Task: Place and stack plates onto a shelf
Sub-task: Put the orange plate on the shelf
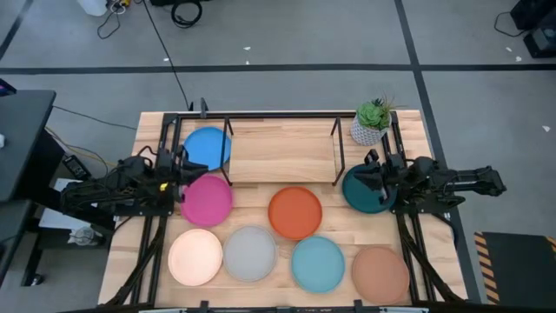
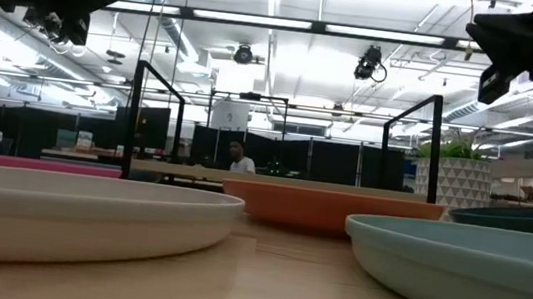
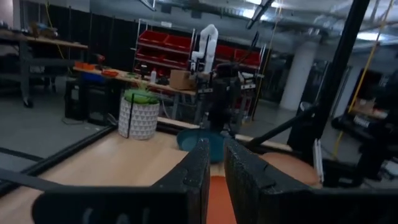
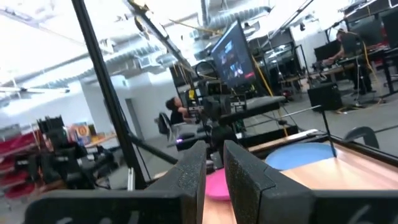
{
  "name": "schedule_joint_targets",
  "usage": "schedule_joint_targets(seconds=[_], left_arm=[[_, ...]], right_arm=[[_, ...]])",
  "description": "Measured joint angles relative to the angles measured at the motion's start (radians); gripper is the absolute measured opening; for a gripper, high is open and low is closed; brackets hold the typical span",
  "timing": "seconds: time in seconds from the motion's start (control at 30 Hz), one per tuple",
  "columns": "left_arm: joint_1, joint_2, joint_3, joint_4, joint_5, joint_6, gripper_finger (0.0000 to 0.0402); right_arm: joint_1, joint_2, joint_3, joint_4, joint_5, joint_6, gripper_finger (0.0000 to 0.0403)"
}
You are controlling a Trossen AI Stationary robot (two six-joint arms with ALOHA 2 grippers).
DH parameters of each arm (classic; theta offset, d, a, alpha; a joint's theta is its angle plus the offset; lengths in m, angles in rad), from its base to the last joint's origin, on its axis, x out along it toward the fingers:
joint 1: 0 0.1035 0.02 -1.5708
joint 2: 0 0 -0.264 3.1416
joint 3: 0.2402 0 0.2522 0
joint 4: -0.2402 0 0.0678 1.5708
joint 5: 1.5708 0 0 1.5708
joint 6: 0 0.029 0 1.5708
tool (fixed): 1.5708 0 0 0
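Left gripper (image 1: 181,184): jaws nearly closed, a thin slit between the fingers (image 3: 198,168), holding nothing. It hangs above the bench (image 1: 261,149), arm stretched level from the left edge. Just beside the jaws lie the magenta plate (image 1: 207,199) and the blue plate (image 1: 208,147).

Right gripper (image 1: 372,180): jaws likewise narrow and empty, arm level from the right edge, poised over the dark teal plate (image 1: 365,190); contact cannot be judged from above.

Further out, the orange plate (image 1: 294,212) sits between the two grippers. Cream plate (image 1: 195,256), grey plate (image 1: 250,253), light teal plate (image 1: 318,263) and terracotta plate (image 1: 380,274) form the near row. All are round, shallow, matte.

The shelf (image 1: 282,143) stands beyond both jaws, bare on top; the blue plate's edge is partly under its left end. A potted plant (image 1: 373,121) stands at its right end.
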Motion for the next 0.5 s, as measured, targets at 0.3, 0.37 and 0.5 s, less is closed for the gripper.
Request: schedule_joint_targets(seconds=[0.3, 0.37, 0.5], left_arm=[[0.000, 0.001, 0.000, 0.100, -0.031, 0.025, 0.0052], [0.000, 0.001, 0.000, 0.154, -0.027, 0.051, 0.0052], [-0.001, 0.001, 0.000, 0.228, 0.064, 0.059, 0.0052]], right_arm=[[0.012, 0.050, 0.048, 0.021, -0.079, 0.064, 0.0064], [0.025, 0.102, 0.083, 0.009, -0.081, 0.034, 0.0063], [0.058, 0.239, 0.189, -0.121, -0.007, -0.027, 0.0054]])
